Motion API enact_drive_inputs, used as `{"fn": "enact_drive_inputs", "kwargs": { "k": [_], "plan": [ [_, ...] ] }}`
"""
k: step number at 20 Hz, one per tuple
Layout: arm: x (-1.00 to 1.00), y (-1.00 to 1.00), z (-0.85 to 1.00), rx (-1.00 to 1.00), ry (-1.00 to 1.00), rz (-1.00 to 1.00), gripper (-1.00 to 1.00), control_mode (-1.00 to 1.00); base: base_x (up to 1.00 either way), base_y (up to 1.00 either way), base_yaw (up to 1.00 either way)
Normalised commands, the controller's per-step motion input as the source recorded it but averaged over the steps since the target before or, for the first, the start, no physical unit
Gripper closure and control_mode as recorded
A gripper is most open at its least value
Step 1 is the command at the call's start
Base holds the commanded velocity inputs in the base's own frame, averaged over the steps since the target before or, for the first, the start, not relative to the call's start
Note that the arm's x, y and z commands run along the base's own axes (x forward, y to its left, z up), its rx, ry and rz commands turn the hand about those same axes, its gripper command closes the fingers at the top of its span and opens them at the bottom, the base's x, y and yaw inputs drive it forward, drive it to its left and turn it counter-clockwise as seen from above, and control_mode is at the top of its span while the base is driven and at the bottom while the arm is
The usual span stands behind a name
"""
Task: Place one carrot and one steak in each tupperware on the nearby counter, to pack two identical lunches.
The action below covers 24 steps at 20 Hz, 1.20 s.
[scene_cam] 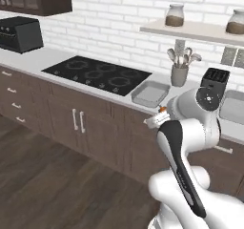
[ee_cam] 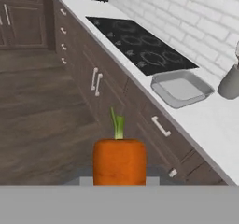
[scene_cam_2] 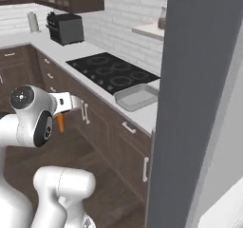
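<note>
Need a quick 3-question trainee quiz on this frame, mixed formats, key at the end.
1. True or false: the pincer holds a carrot.
2. The tupperware beside the stovetop holds: A) a steak B) a carrot C) nothing visible.
3. Fill in: the utensil holder stands on the ___, behind that tupperware.

Key: 1 true; 2 C; 3 counter.

The carrot [ee_cam: 119,161] in the tool [ee_cam: 119,181] looks smooth and matt orange. Ahead, the tupperware [ee_cam: 181,88] is dull grey plastic on a matt pale bench [ee_cam: 212,120]; wood-grain cabinets [ee_cam: 100,85] below.
</note>
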Motion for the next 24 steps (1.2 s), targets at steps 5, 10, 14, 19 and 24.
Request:
{"fn": "enact_drive_inputs", "kwargs": {
  "k": [5, 10, 14, 19, 24],
  "plan": [
    [0.00, 0.00, 0.00, 0.00, 0.00, 0.00, 1.00, 1.00, 0.72, 0.00, -0.40],
    [0.00, 0.00, 0.00, 0.00, 0.00, 0.00, 1.00, 1.00, 0.30, 0.00, -0.55],
    [0.00, 0.00, 0.00, 0.00, 0.00, 0.00, 1.00, 1.00, 0.33, 0.13, -0.71],
    [0.00, 0.00, 0.00, 0.00, 0.00, 0.00, 1.00, 1.00, 0.49, 0.31, -0.77],
    [0.00, 0.00, 0.00, 0.00, 0.00, 0.00, 1.00, 1.00, 0.77, 0.43, -0.59]
  ]
}}
